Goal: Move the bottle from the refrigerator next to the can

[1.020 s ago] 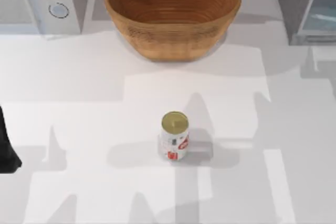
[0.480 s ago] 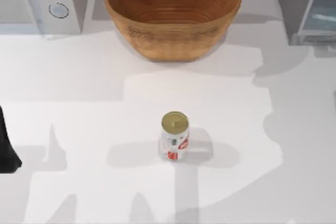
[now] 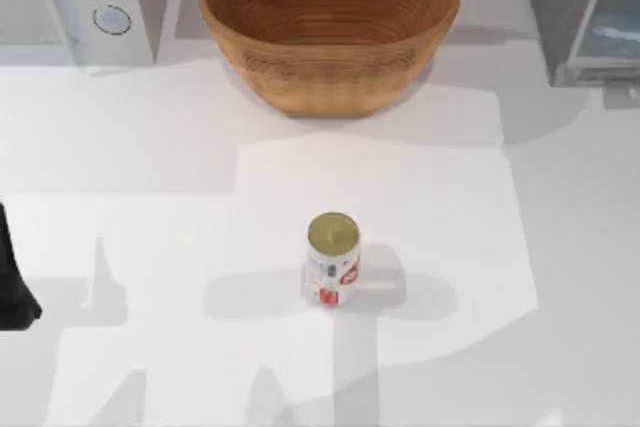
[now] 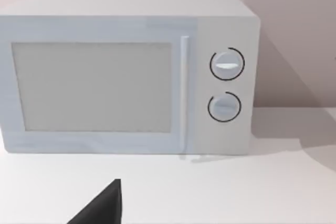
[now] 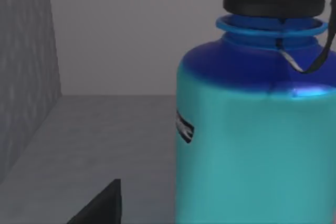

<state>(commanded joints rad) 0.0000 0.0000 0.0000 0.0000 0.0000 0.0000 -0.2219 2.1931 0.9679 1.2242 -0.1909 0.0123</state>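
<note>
The bottle [image 5: 252, 124] is seen upright on the grey floor inside the refrigerator [image 3: 585, 17], which is placed at about one o'clock on the table in the top view. In the right wrist view the bottle looms close ahead of the right gripper, its black cap up and its long axis vertical. One dark fingertip [image 5: 102, 205] is caught at the frame's edge, clear of the bottle; whether the fingers are spread or closed cannot be told. Nothing is gripped yet, by the look of it.

The can [image 3: 332, 259] is stood upright near the table's centre, toward seven o'clock from the refrigerator. The right arm is judged the nearer one by far. The left arm is parked at the table's nine o'clock edge, faced toward the microwave [image 4: 126, 74]; its finger state cannot be told either. A woven basket [image 3: 328, 22] is set at twelve o'clock, between the microwave and the refrigerator.
</note>
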